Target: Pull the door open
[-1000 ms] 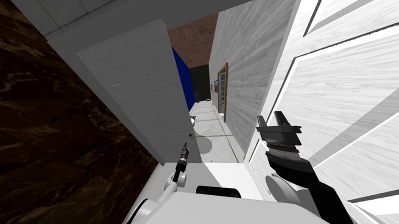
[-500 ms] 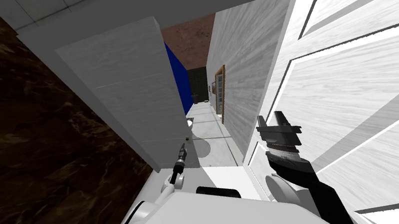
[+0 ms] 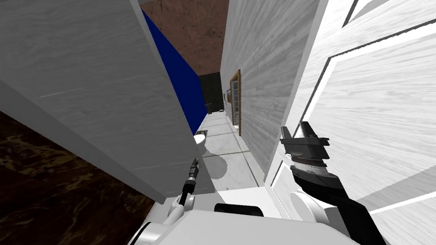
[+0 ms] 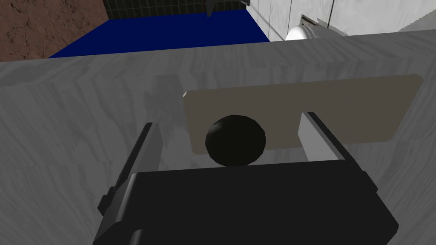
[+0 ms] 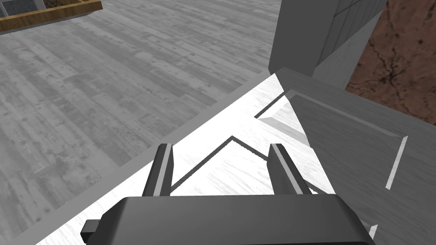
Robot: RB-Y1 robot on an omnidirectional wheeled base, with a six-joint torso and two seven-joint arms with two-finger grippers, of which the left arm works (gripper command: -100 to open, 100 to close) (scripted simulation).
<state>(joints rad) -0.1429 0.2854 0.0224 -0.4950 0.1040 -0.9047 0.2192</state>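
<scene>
The grey door (image 3: 96,94) stands ajar on my left, its free edge turned toward me. In the left wrist view its black round knob (image 4: 235,139) sits on a beige plate (image 4: 340,110). My left gripper (image 4: 230,121) is open around the knob, a finger on each side and neither touching it. The head view shows the left gripper (image 3: 194,162) at the door's lower edge. My right gripper (image 3: 295,128) is raised beside a white panelled surface (image 3: 401,98). In the right wrist view the right gripper (image 5: 220,146) is open and holds nothing.
Through the gap runs a narrow light floor (image 3: 226,144) between a blue surface (image 3: 174,81) and a grey wall (image 3: 268,65) with a wooden frame (image 3: 236,98). A white rounded fixture (image 3: 199,140) sits behind the door edge. A dark brown marbled wall (image 3: 1,193) lies left.
The door has swung toward me and covers more of the left side; the gap beyond it looks wider. My left gripper has come back with the door's edge. The right arm is unchanged.
</scene>
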